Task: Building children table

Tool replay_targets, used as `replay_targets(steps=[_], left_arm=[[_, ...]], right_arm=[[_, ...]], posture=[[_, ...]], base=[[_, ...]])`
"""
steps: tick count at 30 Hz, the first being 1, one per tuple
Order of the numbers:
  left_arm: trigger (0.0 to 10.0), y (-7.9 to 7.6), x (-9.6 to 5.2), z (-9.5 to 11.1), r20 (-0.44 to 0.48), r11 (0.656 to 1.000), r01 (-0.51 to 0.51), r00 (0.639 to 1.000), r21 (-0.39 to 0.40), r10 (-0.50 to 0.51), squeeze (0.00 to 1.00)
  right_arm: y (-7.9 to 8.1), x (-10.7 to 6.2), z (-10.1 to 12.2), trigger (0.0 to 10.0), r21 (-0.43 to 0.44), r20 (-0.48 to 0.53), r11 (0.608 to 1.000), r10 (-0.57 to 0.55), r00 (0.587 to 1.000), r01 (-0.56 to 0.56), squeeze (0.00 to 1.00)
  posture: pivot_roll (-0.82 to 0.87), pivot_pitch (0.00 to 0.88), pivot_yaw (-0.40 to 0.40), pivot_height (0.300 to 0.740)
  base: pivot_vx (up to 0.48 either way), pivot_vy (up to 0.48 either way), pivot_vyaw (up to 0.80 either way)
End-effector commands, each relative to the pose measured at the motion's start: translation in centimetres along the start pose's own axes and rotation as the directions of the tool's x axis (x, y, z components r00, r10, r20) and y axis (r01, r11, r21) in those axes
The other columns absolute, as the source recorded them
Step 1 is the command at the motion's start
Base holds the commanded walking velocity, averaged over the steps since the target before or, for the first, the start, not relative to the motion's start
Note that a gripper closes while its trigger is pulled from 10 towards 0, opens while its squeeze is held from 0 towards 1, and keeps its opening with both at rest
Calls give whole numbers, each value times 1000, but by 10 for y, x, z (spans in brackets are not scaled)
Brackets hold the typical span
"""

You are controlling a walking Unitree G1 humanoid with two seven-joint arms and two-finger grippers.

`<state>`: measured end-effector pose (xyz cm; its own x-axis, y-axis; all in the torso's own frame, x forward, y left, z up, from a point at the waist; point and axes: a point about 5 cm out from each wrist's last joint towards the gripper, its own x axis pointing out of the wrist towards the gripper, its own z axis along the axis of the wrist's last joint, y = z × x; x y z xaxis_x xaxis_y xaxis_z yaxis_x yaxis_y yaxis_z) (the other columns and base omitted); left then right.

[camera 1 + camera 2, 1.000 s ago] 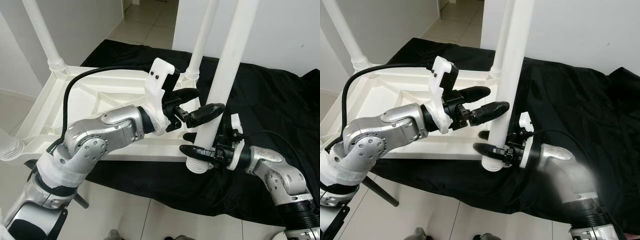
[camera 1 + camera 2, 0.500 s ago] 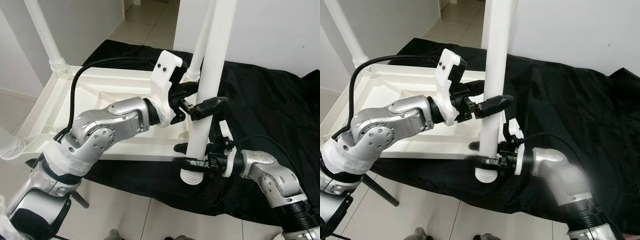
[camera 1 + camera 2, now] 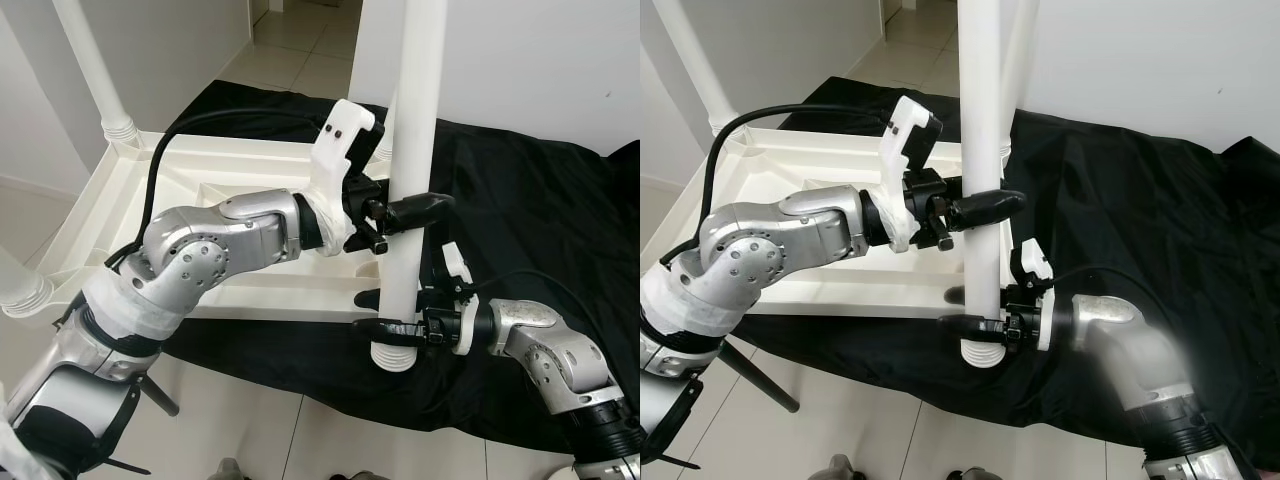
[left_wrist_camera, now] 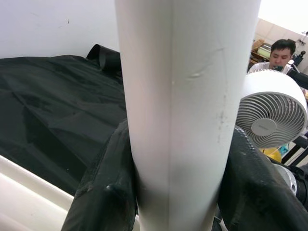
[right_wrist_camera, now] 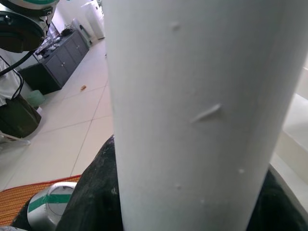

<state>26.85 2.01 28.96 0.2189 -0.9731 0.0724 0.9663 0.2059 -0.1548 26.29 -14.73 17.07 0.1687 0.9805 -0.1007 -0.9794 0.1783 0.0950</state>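
Observation:
A loose white table leg (image 3: 413,150) stands nearly upright over the black cloth, its threaded end (image 3: 397,357) hanging lowest. My left gripper (image 3: 408,210) is shut on the leg at mid height, and its black fingers (image 4: 103,192) press both sides. Just above the thread, my right gripper (image 3: 385,312) is shut on the same leg, with its fingers (image 5: 94,192) hugging it. The upturned white tabletop (image 3: 230,170) lies to the left on the cloth, and the threaded end hangs just off its near right corner.
Fitted legs rise from the tabletop at the back left (image 3: 95,70), the near left (image 3: 20,290) and the far right (image 3: 1018,40). The black cloth (image 3: 540,200) covers the table to the right, with pale tiles (image 3: 300,430) in front. A white fan (image 4: 269,115) and a seated person (image 4: 281,48) are farther off.
The leg has swung from a tilt to nearly upright. My left gripper, open beside it a second ago, has closed on it. The right gripper kept its hold.

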Motion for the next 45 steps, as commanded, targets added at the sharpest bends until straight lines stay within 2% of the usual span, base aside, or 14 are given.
replay_targets(steps=[1,10,11,14,15,22,23,24,27,32,34,38,40,45], left_arm=[[0,-33,-20,10,-28,691,721,693,55,-721,0],[0,-30,-18,12,-53,716,696,718,63,-694,0],[4157,-28,-16,14,-58,733,674,738,86,-672,0],[4157,-28,-16,14,-58,733,674,738,86,-672,0],[10000,-24,-11,19,-58,768,630,776,112,-628,0],[10000,0,8,41,-52,900,405,914,161,-402,0],[10000,7,14,45,-53,930,332,943,156,-328,0],[10000,12,18,48,-51,951,270,963,151,-266,0],[10000,27,26,59,4,987,107,994,120,-108,0],[10000,36,28,63,22,992,17,1000,122,-20,0],[10000,44,31,70,73,992,-71,995,104,64,0],[10000,49,34,72,88,989,-116,990,88,108,0],[10000,54,40,71,92,984,-158,984,86,150,0],[10000,54,45,71,98,975,-196,978,103,186,0]], right_arm=[[3,0,-2,10000,-3,-11,999,32,999,-32,0],[-2,-3,1,10000,9,2,1000,5,1000,-5,0],[-3,-4,3,10000,8,6,1000,-2,1000,2,59],[-3,-4,3,10000,8,6,1000,-2,1000,2,59],[-6,-7,7,10000,3,21,1000,-16,1000,16,1000],[-17,-15,24,10000,-74,80,988,-127,989,133,996],[-21,-16,27,10000,-74,101,984,-156,983,164,643],[-23,-17,29,10000,-77,118,979,-177,977,186,0],[-29,-14,36,10000,-86,175,956,-263,949,281,0],[-34,-12,39,10000,-95,209,924,-344,915,369,0],[-44,-7,41,10000,-73,252,862,-471,845,502,0],[-48,-3,41,10000,-54,273,816,-542,795,575,0],[-51,3,43,10000,-29,314,760,-610,728,650,0],[-53,8,45,10000,-22,337,706,-662,670,708,0]], posture=[[-12,58,-44,740],[-9,44,-38,740],[-9,41,-36,740],[-9,41,-36,740],[-9,36,-34,740],[-11,25,-27,740],[-12,24,-25,740],[-12,24,-25,740],[-12,23,-23,740],[-13,23,-22,740],[-17,19,-19,740],[-19,18,-17,740],[-22,18,-13,740],[-23,18,-10,740]], base=[[0,0,0],[0,0,0],[0,0,0],[0,0,0],[0,0,0],[0,0,0],[0,0,0],[0,0,0],[0,0,0],[0,0,0],[0,0,0],[0,0,0],[0,0,0],[0,0,0]])
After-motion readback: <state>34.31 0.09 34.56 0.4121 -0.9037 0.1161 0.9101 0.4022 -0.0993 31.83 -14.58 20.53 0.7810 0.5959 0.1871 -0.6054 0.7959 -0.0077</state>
